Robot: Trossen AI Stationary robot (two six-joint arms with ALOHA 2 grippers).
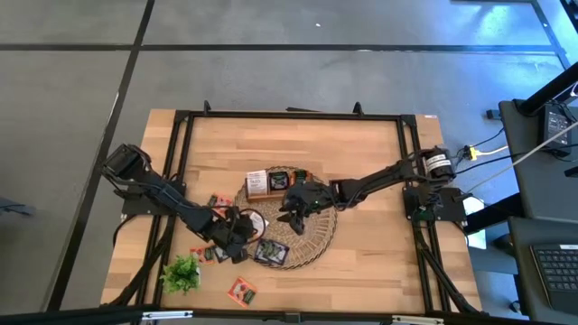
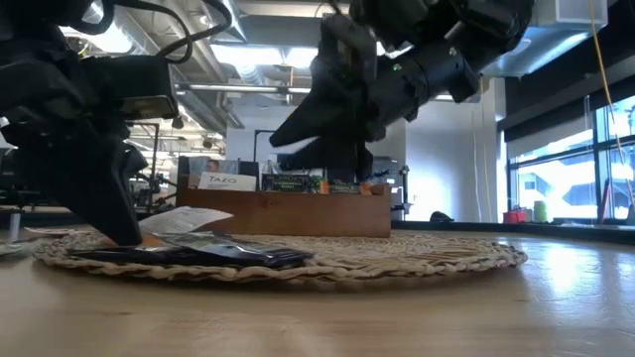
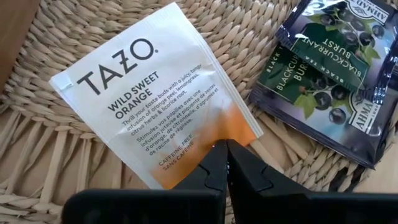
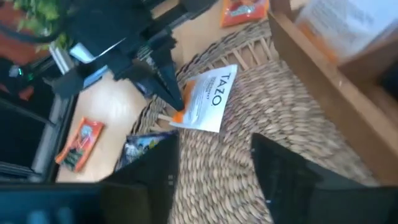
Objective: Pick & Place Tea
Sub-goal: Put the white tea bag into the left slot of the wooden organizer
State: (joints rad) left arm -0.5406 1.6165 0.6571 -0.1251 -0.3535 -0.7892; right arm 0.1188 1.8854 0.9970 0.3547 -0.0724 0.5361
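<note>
My left pincer (image 3: 225, 148) clenched on the white-and-orange Tazo sachet's (image 3: 155, 93) corner over the round wicker mat (image 3: 56, 155), right pincer (image 4: 211, 162) released above the mat

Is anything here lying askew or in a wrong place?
Yes. The white-and-orange Tazo sachet sits tilted on the wicker mat, pinched at one corner by the shut left gripper. Several sachets lie scattered on the table, off the mat.

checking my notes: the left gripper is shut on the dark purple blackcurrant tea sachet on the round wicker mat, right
Not quite. The left gripper is shut on the white-and-orange Tazo tea sachet, not the dark one. The left wrist view shows the dark purple blackcurrant sachet lying untouched beside it on the round wicker mat.
</note>
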